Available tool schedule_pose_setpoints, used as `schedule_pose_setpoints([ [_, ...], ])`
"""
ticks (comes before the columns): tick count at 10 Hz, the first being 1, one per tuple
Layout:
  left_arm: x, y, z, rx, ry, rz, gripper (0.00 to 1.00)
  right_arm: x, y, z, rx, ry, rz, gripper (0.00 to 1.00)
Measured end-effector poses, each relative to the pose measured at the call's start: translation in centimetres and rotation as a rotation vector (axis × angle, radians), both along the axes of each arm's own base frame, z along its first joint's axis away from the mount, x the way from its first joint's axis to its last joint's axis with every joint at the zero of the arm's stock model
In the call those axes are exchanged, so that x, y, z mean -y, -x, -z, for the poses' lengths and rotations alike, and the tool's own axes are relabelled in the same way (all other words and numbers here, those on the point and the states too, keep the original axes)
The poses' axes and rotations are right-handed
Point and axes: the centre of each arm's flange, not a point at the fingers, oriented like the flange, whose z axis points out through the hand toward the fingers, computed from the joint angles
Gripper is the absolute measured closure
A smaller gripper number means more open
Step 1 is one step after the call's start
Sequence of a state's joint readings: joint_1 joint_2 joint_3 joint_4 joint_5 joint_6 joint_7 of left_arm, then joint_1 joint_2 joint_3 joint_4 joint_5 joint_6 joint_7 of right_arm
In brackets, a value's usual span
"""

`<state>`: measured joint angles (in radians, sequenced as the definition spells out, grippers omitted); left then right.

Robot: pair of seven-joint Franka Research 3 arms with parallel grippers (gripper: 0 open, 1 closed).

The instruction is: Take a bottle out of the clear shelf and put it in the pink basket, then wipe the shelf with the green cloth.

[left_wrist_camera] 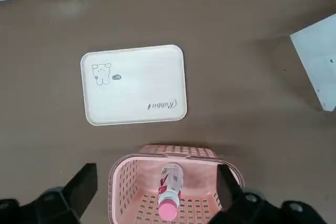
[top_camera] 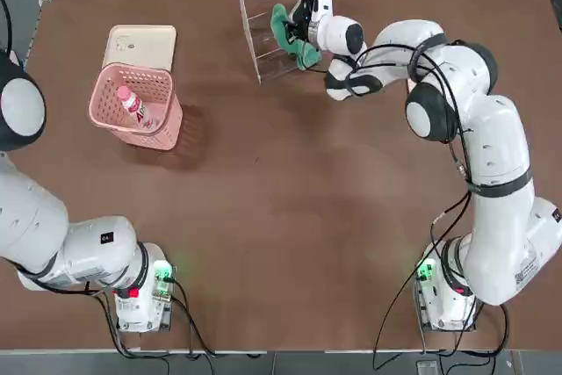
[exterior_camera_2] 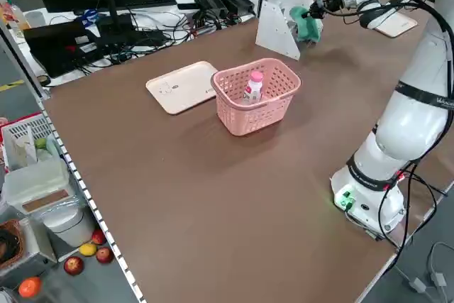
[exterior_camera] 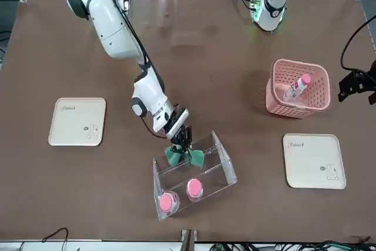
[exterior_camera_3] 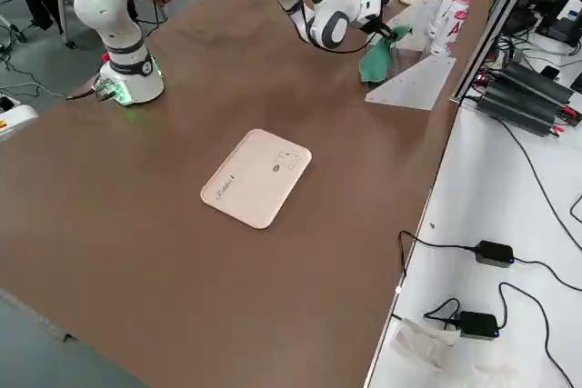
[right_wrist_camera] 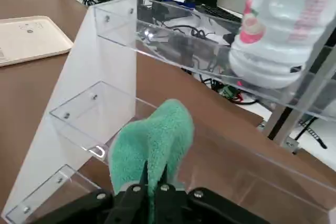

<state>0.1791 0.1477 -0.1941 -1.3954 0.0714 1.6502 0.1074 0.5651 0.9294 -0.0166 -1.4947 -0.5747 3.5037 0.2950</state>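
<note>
- My left hand point(left_wrist_camera: 157, 167) hangs high above the basket, its two fingers spread wide with nothing between them.
- The pink basket point(top_camera: 136, 104) stands on my left side of the bench point(top_camera: 263, 217), with its lattice walls and square rim facing up.
- The bottle point(top_camera: 133, 104) is inside that basket, white with a pink cap and red lettering; it leans at a tilt, cap end raised.
- A cream tray point(exterior_camera: 314, 161) lies flat just beyond the basket, farther from my bases.
- The clear shelf point(exterior_camera: 220, 174) stands at the far side of the bench, right of the basket and well apart from it.
- Two more bottles point(exterior_camera_3: 447, 23), also pink-capped, stand upright next to each other on the shelf's upper tier.
- The green cloth point(right_wrist_camera: 152, 135) bunches up and droops from my grip at the shelf's near side, above the lower tier; whether it touches the acrylic, I cannot tell.
- My right hand point(right_wrist_camera: 155, 166) is pinched narrow on that cloth.
- A second tray point(exterior_camera_3: 256, 178), cream too, lies flat out to my right, well apart from the shelf.
</note>
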Motion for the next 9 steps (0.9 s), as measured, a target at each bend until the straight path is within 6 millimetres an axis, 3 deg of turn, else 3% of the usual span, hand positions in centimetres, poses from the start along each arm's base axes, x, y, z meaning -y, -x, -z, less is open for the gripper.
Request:
schedule_pose_setpoints([
  [4,0.0,0.0,0.0,0.000,0.000,0.000,0.00,-1.2,0.8,1.5,-0.033,-0.017,0.012,0.97],
  [9,0.3,0.0,0.0,0.000,0.000,0.004,0.00,-5.3,2.7,0.0,-0.052,-0.098,0.021,0.97],
])
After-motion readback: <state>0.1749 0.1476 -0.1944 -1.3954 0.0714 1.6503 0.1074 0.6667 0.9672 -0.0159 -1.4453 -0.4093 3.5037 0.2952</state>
